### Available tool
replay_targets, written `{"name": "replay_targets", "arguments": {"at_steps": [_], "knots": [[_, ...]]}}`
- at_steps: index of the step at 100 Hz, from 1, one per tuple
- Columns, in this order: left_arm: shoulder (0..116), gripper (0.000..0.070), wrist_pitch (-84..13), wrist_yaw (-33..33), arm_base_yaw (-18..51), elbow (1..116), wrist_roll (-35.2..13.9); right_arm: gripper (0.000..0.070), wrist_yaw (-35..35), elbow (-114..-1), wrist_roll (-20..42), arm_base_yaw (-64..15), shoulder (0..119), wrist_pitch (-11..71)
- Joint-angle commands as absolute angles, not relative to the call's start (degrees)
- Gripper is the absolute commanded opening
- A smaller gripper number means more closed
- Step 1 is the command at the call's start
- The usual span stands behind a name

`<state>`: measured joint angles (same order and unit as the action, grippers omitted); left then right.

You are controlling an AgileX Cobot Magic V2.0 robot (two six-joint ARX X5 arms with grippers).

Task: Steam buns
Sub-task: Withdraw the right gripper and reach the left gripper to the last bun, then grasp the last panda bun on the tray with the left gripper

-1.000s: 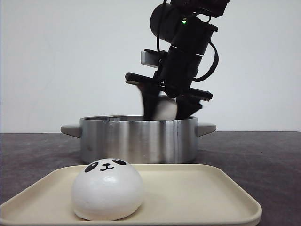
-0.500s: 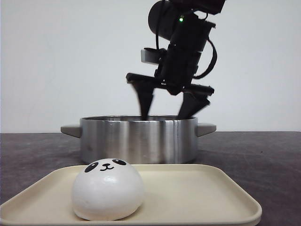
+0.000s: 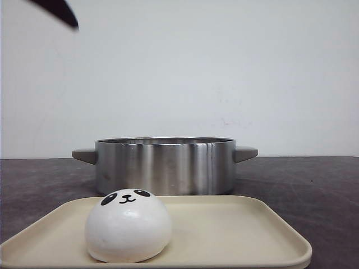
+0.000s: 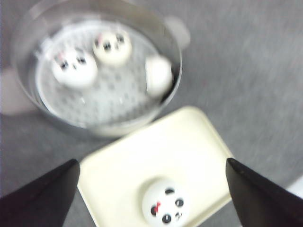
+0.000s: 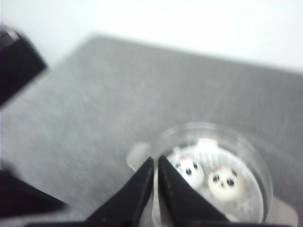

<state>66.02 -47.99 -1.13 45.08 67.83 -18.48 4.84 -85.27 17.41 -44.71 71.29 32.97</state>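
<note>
Nearest the camera: one bun [image 3: 128, 226] sits on the cream tray [image 3: 235, 224], on its left part, panda face up and fwd. Nothing touches it. Just behind the tray stands the steel pot [image 3: 164, 165] on the dark table [image 3: 314, 179]. The left wrist view shows three more buns [image 4: 112, 46] inside the pot on a perforated steamer plate [image 4: 97, 101], two face-up, the third tipped against the wall.

Left claw [image 4: 151, 189] is spread wide, holding nothing, hanging above the tray w/ the last bun roughly between its fingers [image 4: 45, 194]. Right claw [image 5: 155, 187] has its tips almost together, nothing between them, high over the pot; blurry pic.

Handling, my read: the bun looks light, soft and squashy, smooth skin that may slip. Best taken across the widest part of the dome, low on the sides, fingers either side of the face, w/ a gentle squeeze only; too hard would dent it, too high and it may pop out. Should be 3 of 4 done.
</note>
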Motion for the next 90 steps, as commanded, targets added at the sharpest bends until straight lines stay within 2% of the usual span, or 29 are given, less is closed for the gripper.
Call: {"name": "replay_targets", "arguments": {"at_steps": [1, 25, 38, 73, 90], "knots": [[66.8, 0.0596, -46.1, -0.4, 46.0, 64.5, -21.7, 0.0007, 6.6, -86.4, 17.1, -45.9, 69.4, 32.6], [68.8, 0.0596, -39.0, 8.1, 46.2, 52.0, -29.1, 0.0007, 8.0, -86.4, 16.6, -46.9, 64.3, 34.6], [73.3, 0.0596, -39.3, 11.2, 46.7, 51.3, -29.4, 0.0007, 8.0, -86.4, 16.1, -46.9, 64.3, 36.3], [84.3, 0.0596, -31.6, 11.6, 49.3, 51.3, -31.2, 0.0007, 7.8, -86.3, 16.0, -47.0, 64.8, 36.9], [88.3, 0.0590, -31.4, 10.3, 50.1, 51.3, -31.2, 0.0007, 7.5, -86.3, 16.0, -47.0, 64.8, 37.8]]}}
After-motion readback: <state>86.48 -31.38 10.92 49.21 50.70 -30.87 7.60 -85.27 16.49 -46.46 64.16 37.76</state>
